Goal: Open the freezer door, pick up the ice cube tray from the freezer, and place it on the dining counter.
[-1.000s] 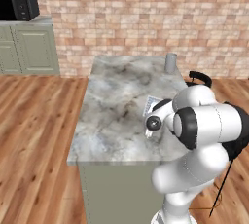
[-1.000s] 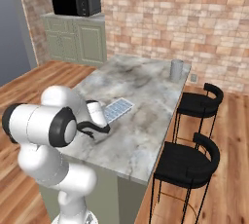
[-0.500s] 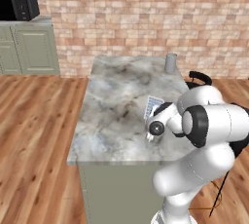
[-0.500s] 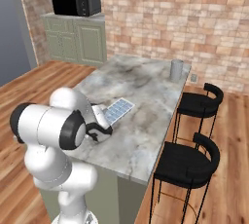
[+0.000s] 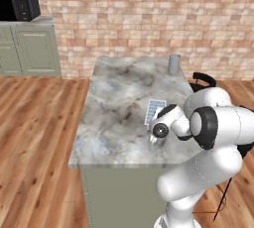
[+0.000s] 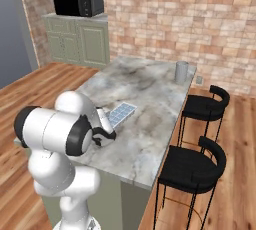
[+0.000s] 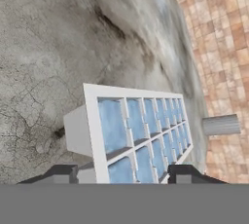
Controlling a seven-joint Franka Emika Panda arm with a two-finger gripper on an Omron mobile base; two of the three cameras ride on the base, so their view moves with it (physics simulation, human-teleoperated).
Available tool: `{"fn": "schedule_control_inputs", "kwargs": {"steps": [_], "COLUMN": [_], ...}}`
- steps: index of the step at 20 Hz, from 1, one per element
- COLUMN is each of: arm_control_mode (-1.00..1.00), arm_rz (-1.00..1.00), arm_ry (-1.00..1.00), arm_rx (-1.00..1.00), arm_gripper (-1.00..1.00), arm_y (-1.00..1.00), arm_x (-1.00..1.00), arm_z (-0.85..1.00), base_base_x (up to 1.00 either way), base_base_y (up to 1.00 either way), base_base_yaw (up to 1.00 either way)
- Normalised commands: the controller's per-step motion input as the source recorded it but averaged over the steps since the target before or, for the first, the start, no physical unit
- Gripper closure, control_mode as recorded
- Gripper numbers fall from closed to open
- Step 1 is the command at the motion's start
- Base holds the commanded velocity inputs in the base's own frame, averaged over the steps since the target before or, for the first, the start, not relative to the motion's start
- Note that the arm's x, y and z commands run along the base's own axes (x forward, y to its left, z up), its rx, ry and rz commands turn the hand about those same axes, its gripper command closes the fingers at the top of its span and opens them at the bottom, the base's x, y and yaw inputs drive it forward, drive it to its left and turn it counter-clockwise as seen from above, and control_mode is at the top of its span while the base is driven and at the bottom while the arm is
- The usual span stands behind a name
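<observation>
Tool (image 7: 124, 173) low over the marble, jaws spread, one fingertip (image 7: 58, 173) either side of the near end of the ice cube tray (image 7: 136, 133). Gap visible between pads and tray walls in the hand view, so not pinching anything; reads as released.

Ice cube tray flat on the dining counter (image 5: 119, 98), near-right part of the top, just beyond the tool (image 5: 155, 139). Same spot in the right base view: ice cube tray (image 6: 121, 113) sitting level on the counter (image 6: 150, 89), tool (image 6: 102, 136) right beside its near end. Blue cells face up, no tilt, not hanging over an edge.

Further out: grey cup (image 5: 174, 64) at the far right end of the counter, well apart from the tray. Two black stools (image 6: 192, 166) along the right side. Microwave (image 6: 79, 2) on green cabinets at the far left wall.

Progress, judged: tray is out and placed on the target counter, so fetch and place look done. Left: lift the tool clear without clipping the tray.
</observation>
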Motion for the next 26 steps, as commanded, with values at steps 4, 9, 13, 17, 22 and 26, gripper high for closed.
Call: {"fn": "schedule_control_inputs", "kwargs": {"steps": [4, 9, 13, 17, 22, 26], "arm_control_mode": [-1.0, -1.0, -1.0, -1.0, -1.0, -1.0], "arm_rz": [0.0, -0.02, -0.09, -0.06, -0.05, -0.08], "arm_ry": [0.01, 0.19, 0.32, 0.35, 0.36, 0.36], "arm_rx": [0.0, 0.05, 0.09, 0.06, 0.05, 0.02], "arm_gripper": [-1.0, -1.0, -1.0, -1.0, -1.0, -1.0], "arm_y": [0.0, -0.02, -0.01, -0.03, 0.0, 0.08], "arm_x": [0.01, 0.01, -0.01, -0.04, -0.02, 0.0], "arm_z": [0.0, 0.32, 0.88, 1.0, 1.0, 1.0], "base_base_x": [0.0, 0.0, 0.0, 0.0, 0.0, 0.0], "base_base_y": [0.0, 0.0, 0.0, 0.0, 0.0, 0.0], "base_base_yaw": [0.0, 0.0, 0.0, 0.0, 0.0, 0.0]}}
